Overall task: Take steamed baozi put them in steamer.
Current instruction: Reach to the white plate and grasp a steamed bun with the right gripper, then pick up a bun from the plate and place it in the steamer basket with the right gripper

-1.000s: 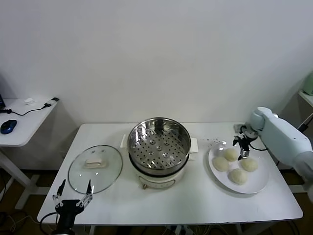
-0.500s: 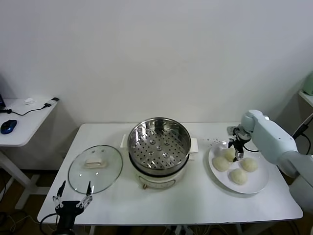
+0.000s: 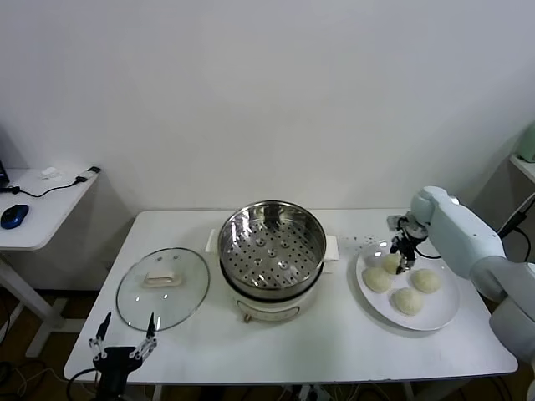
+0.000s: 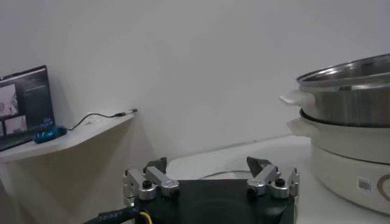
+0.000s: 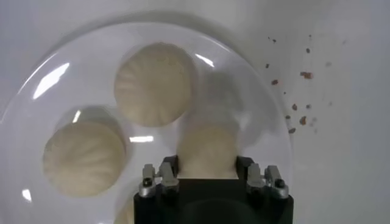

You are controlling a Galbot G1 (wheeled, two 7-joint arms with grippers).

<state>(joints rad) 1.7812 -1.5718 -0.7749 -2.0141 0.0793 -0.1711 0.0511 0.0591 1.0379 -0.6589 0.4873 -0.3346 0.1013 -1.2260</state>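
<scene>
Baozi (image 5: 207,152) sits clamped between the right end effector's (image 5: 207,176) fingers on the plate (image 3: 443,313) at the tabletop's right edge; left end effector (image 3: 124,344) hangs open off the front-left corner.

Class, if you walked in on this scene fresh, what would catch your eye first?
The shiny steamer stands empty at the table's centre, its glass lid lying to its left. On the right, the right hand closes around one of four baozi on a white plate.
</scene>
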